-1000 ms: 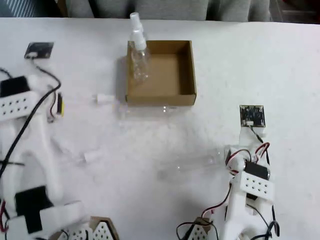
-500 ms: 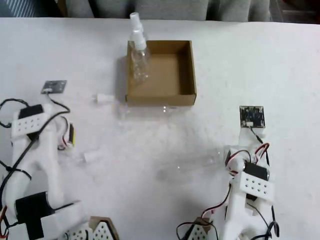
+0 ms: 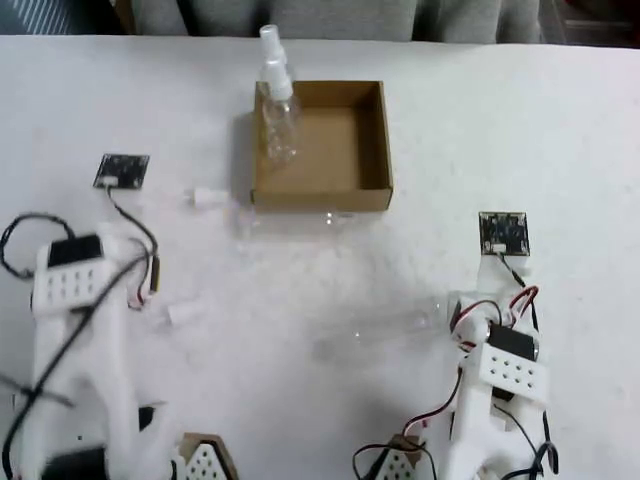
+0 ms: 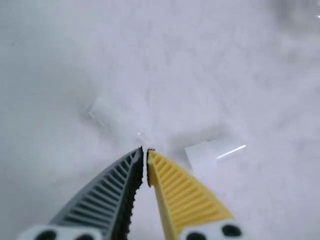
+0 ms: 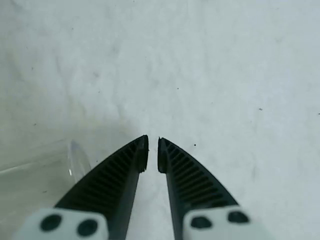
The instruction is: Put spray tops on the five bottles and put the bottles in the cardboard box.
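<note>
The cardboard box (image 3: 345, 140) stands open at the back middle of the table. Two clear bottles with spray tops lean inside its left wall. A third clear bottle (image 3: 300, 221) lies just in front of the box. A fourth bottle (image 3: 385, 330) (image 5: 37, 162) lies beside my right gripper (image 5: 153, 147) (image 3: 458, 312), which is shut and empty. A loose white spray top (image 3: 208, 197) lies left of the box. Another spray top (image 3: 182, 313) (image 4: 206, 152) lies on the table close beside my left gripper (image 4: 145, 151) (image 3: 150, 285), which is shut and holds nothing.
The white table (image 3: 480, 120) has open room on its right and back left. A faint clear piece (image 4: 102, 111) lies on the table beyond the left fingertips. Cables run along both arms near the front edge.
My left arm has swung in from the far left towards the spray top on the table. The right arm and the bottles have not moved.
</note>
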